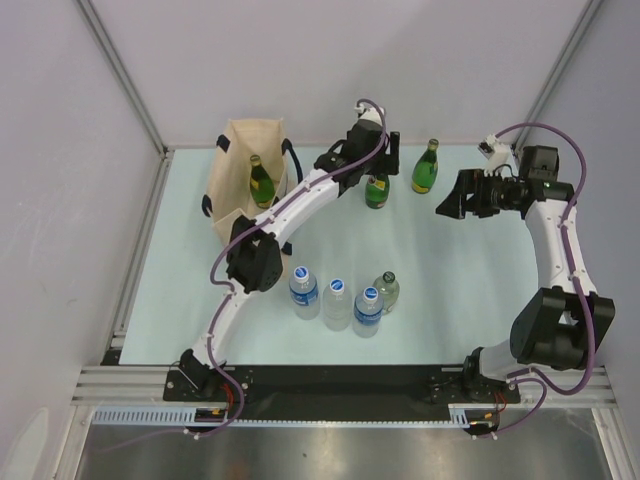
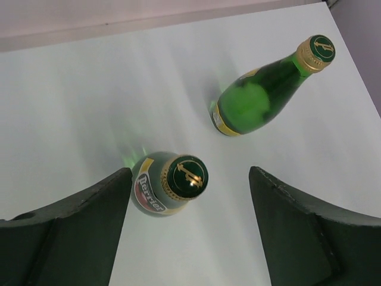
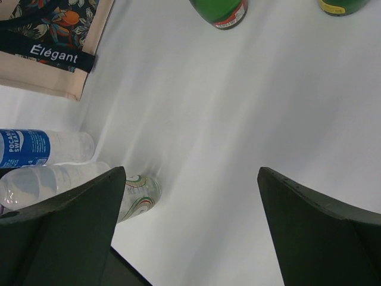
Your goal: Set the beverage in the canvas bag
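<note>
The beige canvas bag stands upright at the back left, with one green bottle standing inside it. My left gripper is open, above a green Perrier bottle. In the left wrist view this bottle stands upright between my open jaws, close to the left finger, with neither finger touching it. A second green bottle stands to its right and also shows in the left wrist view. My right gripper is open and empty, right of both bottles.
Three clear water bottles and a glass bottle with a dark cap stand grouped near the front of the table. The right wrist view shows the bag's printed patch, water bottles and the glass bottle under my open gripper.
</note>
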You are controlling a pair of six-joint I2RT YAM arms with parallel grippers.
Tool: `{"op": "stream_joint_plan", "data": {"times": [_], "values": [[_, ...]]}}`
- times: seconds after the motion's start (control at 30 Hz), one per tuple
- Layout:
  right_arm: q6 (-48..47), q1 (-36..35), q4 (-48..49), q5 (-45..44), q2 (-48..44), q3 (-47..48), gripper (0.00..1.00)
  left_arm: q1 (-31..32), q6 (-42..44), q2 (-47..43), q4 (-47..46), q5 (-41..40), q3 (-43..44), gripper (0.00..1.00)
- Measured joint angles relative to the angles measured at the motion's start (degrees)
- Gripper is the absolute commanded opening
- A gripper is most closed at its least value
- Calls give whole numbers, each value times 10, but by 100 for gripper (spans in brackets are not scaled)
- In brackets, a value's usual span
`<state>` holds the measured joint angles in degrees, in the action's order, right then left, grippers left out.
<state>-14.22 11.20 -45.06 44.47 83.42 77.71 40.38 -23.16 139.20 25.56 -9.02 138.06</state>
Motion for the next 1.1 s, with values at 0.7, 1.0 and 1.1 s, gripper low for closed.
{"op": "stream_joint_plan", "data": {"times": [0.7,1.0,1.1], "values": [[6,11,-1,0,-6,-1,100,-3,58,31,-58,-19,6,34],[4,19,-10,0,-6,0,100,-3,100,32,-59,-11,8,0],[5,19,-12,0,-6,0,100,-3,124,28,-57,-7,8,0]]}}
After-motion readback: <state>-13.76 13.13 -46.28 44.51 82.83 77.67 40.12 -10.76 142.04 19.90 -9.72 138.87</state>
